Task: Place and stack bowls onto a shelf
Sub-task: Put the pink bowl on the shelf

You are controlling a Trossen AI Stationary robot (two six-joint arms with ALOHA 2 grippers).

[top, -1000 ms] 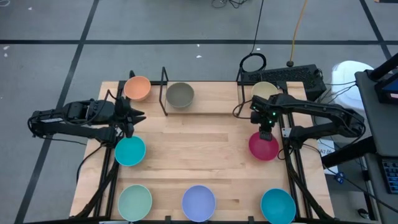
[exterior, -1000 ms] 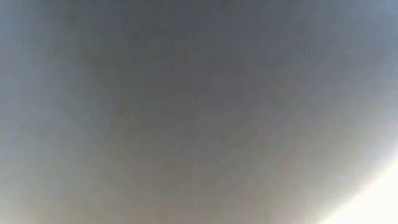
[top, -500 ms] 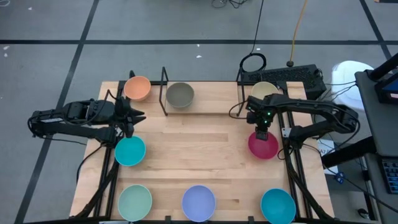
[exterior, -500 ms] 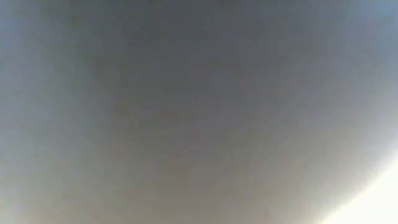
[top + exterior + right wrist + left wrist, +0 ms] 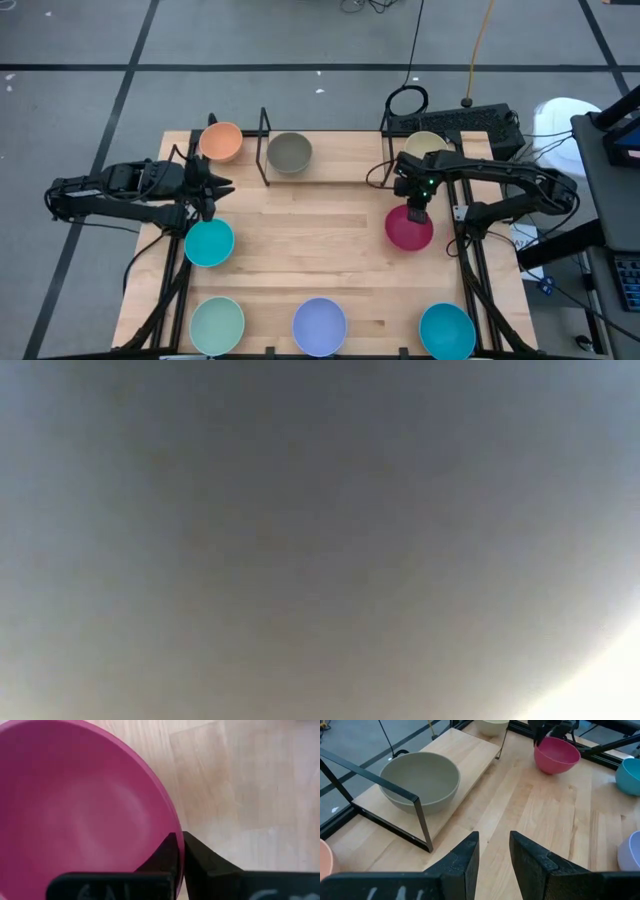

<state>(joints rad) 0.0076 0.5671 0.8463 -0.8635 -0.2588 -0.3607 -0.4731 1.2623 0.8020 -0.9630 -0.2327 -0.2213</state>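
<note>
Right gripper (image 5: 417,210): your fingers are pinched on the rim of the magenta bowl (image 5: 408,229); the right wrist view shows the two fingertips (image 5: 172,851) pressed together with the thin rim between them, one inside the bowl and one outside.
What changed: a second ago those fingers stood apart over the rim; now they have closed. The bowl has also shifted a little toward the table's middle compared with half a second back, so your grip is already dragging or lifting it.
Magenta bowl: directly under and in front of your right gripper, on the wooden tabletop (image 5: 330,240), well short of the shelf.
Shelf (image 5: 340,168): behind your right gripper, along the table's far edge. Olive-grey bowl (image 5: 289,153) sits on its board; cream bowl (image 5: 425,147) just behind your right wrist, near the shelf's end.
Left gripper (image 5: 222,185): parked away from the work, fingers (image 5: 465,857) spread with nothing between them, orange bowl (image 5: 221,141) and a teal-blue bowl (image 5: 209,243) either side of it.
Other bowls: mint green bowl (image 5: 217,323), lavender bowl (image 5: 319,325) and second teal-blue bowl (image 5: 446,329) wait along the near edge.
Low view: blocked, shows nothing usable.
Meaning for task: grasp looks made; I judge your next job is lift and carry to the shelf. A rim pinch lets the bowl swing, so move steadily.
</note>
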